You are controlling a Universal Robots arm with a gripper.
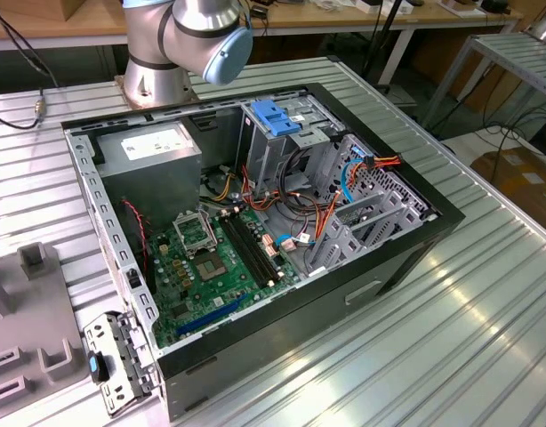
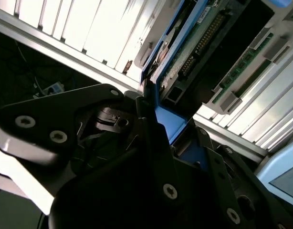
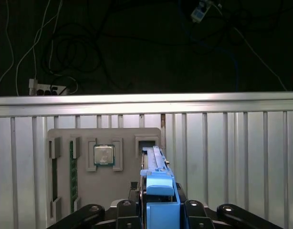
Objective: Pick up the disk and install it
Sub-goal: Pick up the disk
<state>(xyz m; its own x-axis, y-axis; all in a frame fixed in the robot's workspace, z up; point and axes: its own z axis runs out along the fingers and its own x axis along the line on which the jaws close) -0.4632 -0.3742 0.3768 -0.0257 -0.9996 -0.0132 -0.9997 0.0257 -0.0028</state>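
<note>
Pick phase, by my read, install not yet begun. End effector (image 3: 159,204) is closed down onto the disk (image 3: 155,160), clamping it across both flat faces near its blue side rail (image 3: 159,191). In the first wrist view the disk stands on edge w/ its far end at the open slot of the grey fixture tray (image 3: 60,138). Can't tell if it's clear of that slot or seated in it.

Same tray carries a CPU chip (image 3: 103,155) in the pocket just beside the slot, and a memory stick (image 3: 73,169) further over. Second wrist view shows the disk's green circuit-board side, and the grip looks square to me, not skewed.

Ext. view: tray lies on the worktop (image 1: 451,338) at the exterior view's left of the open PC case (image 1: 406,258), well apart from the drive cage (image 1: 277,116) w/ the blue handle.

My judgement on the move ahead: straight pull from the slot w/ no twist, then an approach high enough to clear the case wall and cables (image 1: 309,213) — rails must line up w/ the bay.
</note>
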